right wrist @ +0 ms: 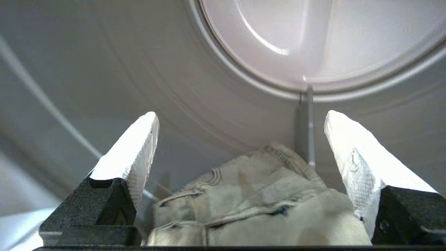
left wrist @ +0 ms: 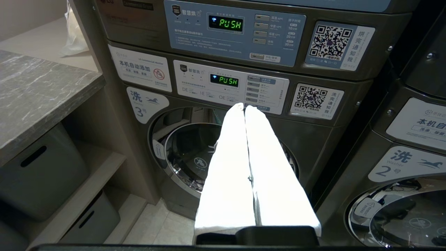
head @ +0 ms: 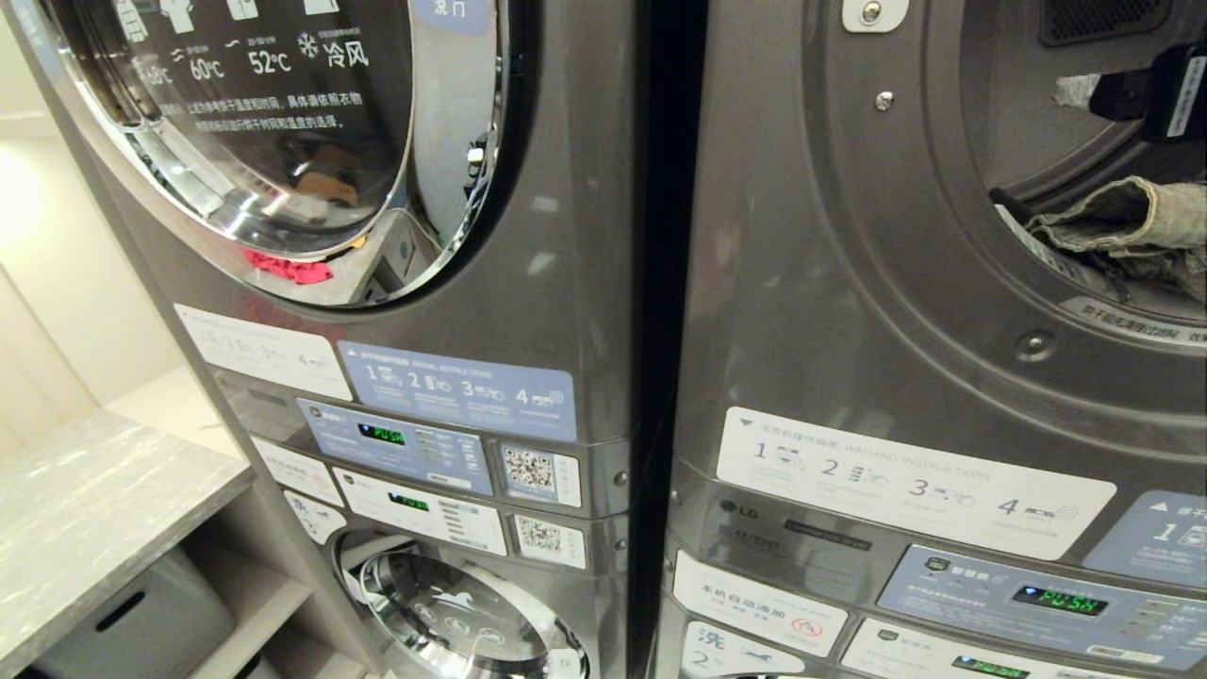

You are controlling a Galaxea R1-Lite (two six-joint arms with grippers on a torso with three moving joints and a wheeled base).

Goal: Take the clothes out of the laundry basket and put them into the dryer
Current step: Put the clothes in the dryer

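The right-hand dryer (head: pixel 905 311) stands with its round opening uncovered. A pale, faded pair of jeans (head: pixel 1122 222) lies crumpled in the bottom of the opening, at its front lip. My right gripper (head: pixel 1080 91) reaches into the drum above the jeans. In the right wrist view the right gripper (right wrist: pixel 241 116) is open, its white fingers spread wide. The jeans (right wrist: pixel 251 202) lie loose below and between them, gripped by neither. My left gripper (left wrist: pixel 244 106) is shut and empty, parked low before a lower washer. The laundry basket is out of view.
A second stacked machine with a closed glass door (head: pixel 273 123) stands to the left. A grey marbled counter (head: pixel 85 509) sits further left, with grey bins (left wrist: pixel 38 170) under it. Inside the drum a lifter rib (right wrist: pixel 306 125) rises behind the jeans.
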